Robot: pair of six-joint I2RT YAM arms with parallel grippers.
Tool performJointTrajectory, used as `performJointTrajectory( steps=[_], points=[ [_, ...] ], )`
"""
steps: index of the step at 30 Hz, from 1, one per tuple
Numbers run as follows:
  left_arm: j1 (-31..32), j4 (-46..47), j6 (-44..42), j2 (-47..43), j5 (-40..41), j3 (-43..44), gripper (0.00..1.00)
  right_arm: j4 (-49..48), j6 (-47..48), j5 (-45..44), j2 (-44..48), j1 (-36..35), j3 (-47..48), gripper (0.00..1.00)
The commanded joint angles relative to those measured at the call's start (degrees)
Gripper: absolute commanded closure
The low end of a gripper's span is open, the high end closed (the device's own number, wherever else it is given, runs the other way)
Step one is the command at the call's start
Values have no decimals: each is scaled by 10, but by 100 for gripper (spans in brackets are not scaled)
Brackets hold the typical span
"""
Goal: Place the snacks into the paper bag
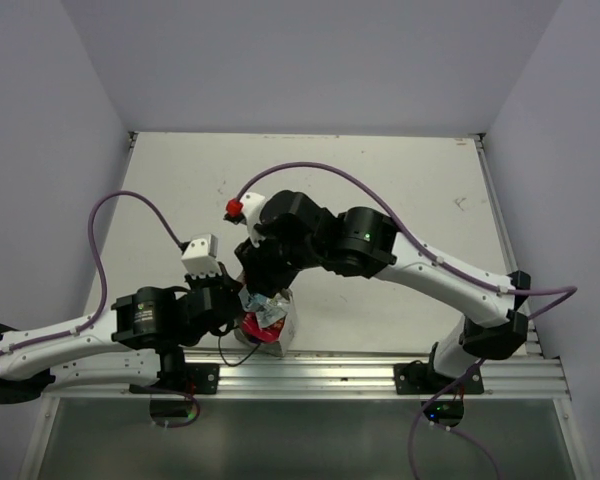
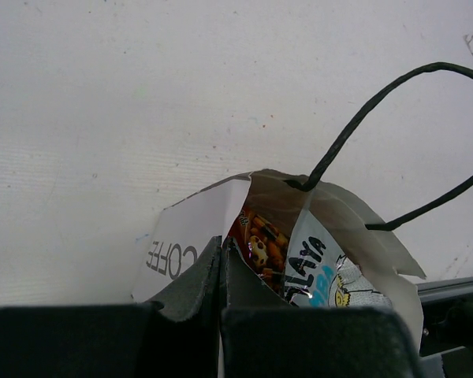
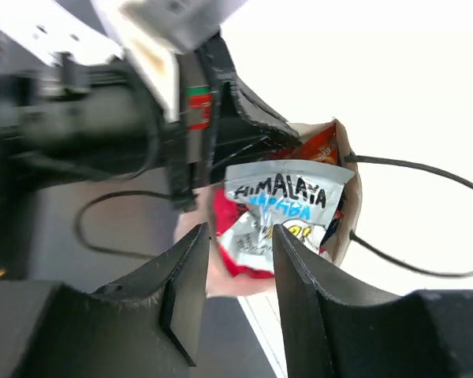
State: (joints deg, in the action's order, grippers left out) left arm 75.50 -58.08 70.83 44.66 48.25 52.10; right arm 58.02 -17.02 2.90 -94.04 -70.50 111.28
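Standing at the near edge of the worktop (image 1: 380, 190), the paper bag (image 2: 351, 216) holds the blue-and-white packet (image 3: 280, 197), which pokes from its mouth, and the red packet (image 2: 262, 240) beside it. The left hand (image 2: 222, 252) is clamped on the bag's rim. The right hand (image 3: 239, 236) hangs just above the opening, fingers apart and gripping nothing.

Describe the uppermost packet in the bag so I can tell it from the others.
Start at the aluminium rail along the near edge; just beyond it, between the two arms, stands the paper bag, its wall pinched by the left fingers. The uppermost packet in its mouth is silvery white with HIMALAYA in black and blue lettering below, unlike the red packet under it.
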Motion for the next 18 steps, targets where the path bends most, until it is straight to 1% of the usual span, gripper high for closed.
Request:
performJointTrajectory(
  steps=[1, 5, 10, 18],
  points=[
    [3, 40, -7, -4, 13, -2, 100, 29, -38, -22, 48, -2, -2, 59],
    [3, 41, -16, -2, 17, 4, 100, 16, -68, -39, 69, -2, -83, 64],
    [3, 39, -19, -5, 14, 3, 100, -11, -93, -61, 90, -2, -175, 64],
    [3, 39, -22, -12, 12, 3, 100, -19, -101, -81, 91, -2, -209, 60]
  ],
)
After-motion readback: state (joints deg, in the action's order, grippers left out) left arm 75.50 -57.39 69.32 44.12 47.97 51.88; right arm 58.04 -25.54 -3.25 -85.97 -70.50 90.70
